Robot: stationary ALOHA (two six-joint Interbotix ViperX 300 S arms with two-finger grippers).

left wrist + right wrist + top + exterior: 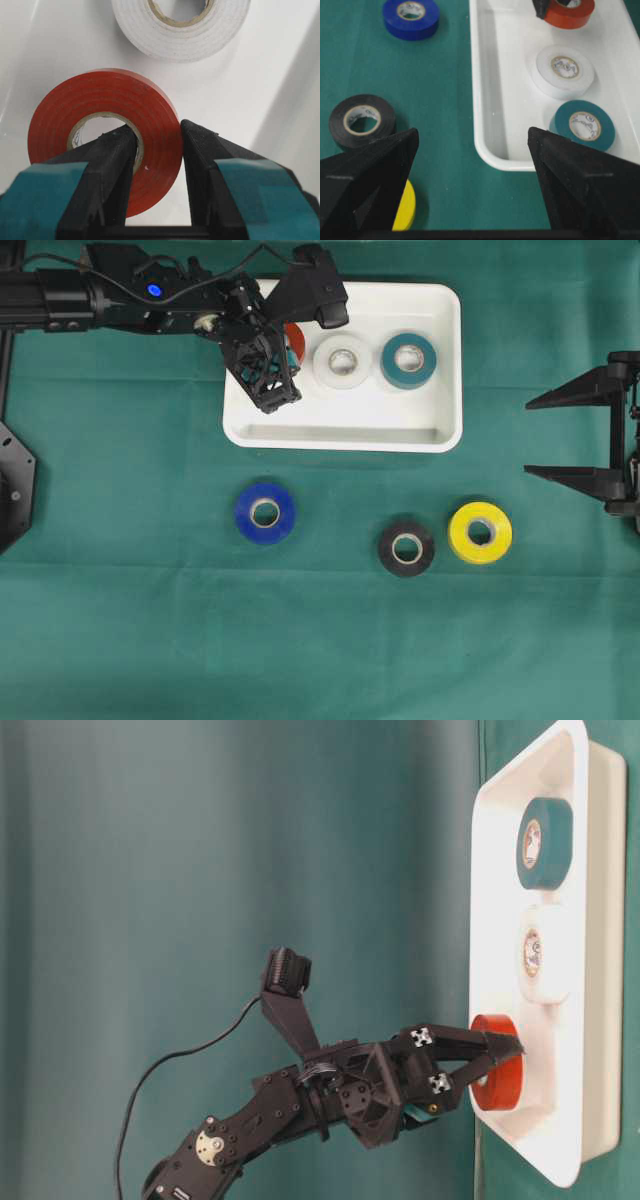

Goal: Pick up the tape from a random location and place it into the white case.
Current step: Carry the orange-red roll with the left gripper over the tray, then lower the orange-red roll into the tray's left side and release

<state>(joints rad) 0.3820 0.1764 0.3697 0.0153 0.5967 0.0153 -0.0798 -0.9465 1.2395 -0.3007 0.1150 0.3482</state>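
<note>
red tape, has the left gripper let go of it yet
No, the left gripper is shut on the red tape's wall, one finger in the core and one outside, over the white case.

Right gripper (472, 145) stands with jaws wide apart, nothing between them; white case (485, 145) holds red tape (572, 14), white tape (564, 71) and teal tape (584, 125); outside the case lie blue tape (411, 18), black tape (362, 120) and yellow tape (406, 206).
</note>
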